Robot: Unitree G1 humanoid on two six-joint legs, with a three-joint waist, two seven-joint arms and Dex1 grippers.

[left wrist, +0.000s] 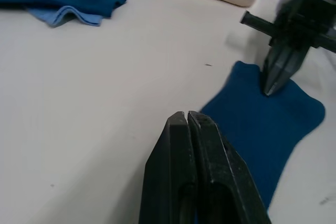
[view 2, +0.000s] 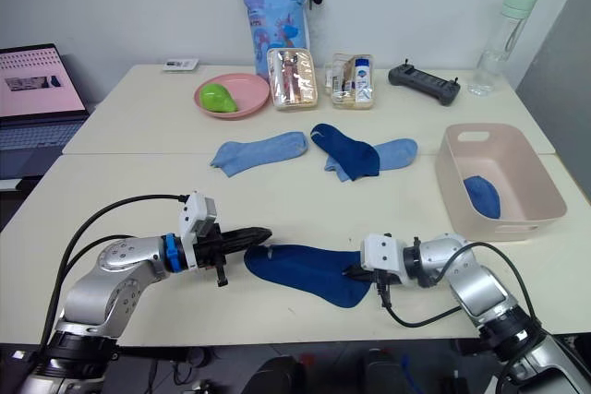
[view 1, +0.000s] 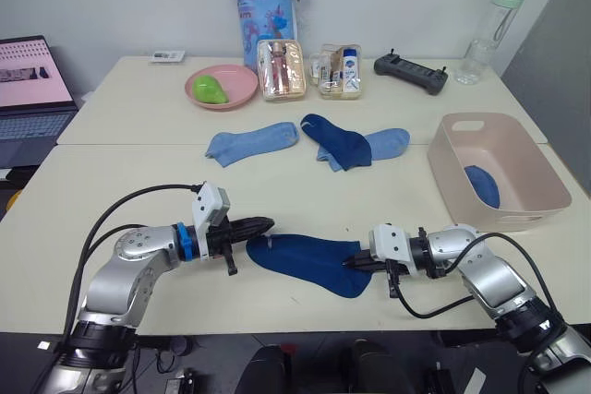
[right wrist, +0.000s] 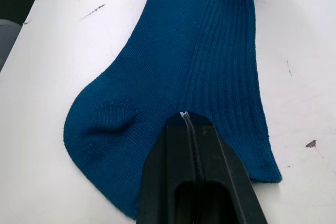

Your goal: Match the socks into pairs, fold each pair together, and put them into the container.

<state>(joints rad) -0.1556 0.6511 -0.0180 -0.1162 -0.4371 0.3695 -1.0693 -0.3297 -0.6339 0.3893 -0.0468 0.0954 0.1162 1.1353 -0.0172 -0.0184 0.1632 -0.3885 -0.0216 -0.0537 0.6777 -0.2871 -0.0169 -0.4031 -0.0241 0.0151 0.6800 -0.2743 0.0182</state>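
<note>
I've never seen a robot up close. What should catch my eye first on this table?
Near the table's front edge a dark blue sock lies flat, with the left gripper at one end and the right gripper at the other, both shut. Farther back, another dark blue sock overlaps a light blue sock. On the right stands a pink bin with something blue inside.

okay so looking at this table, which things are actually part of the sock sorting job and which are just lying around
Part of the job:
dark blue sock near the front edge, between both hands
dark blue sock overlapping a light blue sock
light blue sock lying alone
pink bin, something blue already inside

Just lying about:
pink plate
two clear pouches
black controller
water bottle
laptop
</note>
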